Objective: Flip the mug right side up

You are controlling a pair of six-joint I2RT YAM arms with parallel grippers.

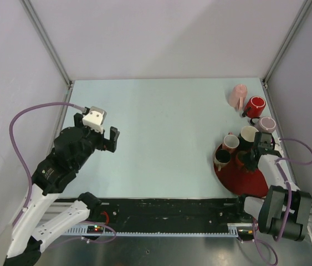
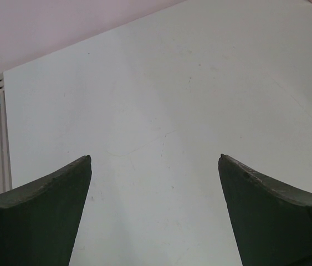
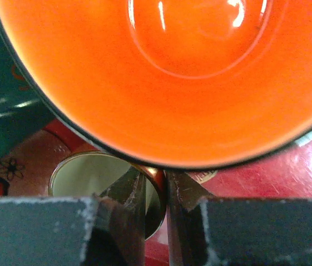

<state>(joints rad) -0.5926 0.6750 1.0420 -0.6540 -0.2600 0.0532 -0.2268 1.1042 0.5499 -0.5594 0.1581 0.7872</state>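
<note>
My right gripper (image 1: 249,157) is shut on the rim of a dark red mug (image 3: 89,176) with a cream inside, one finger inside and one outside (image 3: 154,221). The mug's mouth faces the wrist camera and it sits over the red plate (image 1: 236,178). A black mug with an orange inside (image 1: 230,143) stands just beyond it and fills the top of the right wrist view (image 3: 161,77). My left gripper (image 1: 109,139) is open and empty over bare table at the left; it also shows in the left wrist view (image 2: 156,166).
On or beside the plate stand a dark mug (image 1: 221,159) and a black mug with a cream inside (image 1: 248,134). Behind them are a red mug (image 1: 254,105), a mauve mug (image 1: 266,124) and a pink mug (image 1: 237,95) lying tilted near the right wall.
</note>
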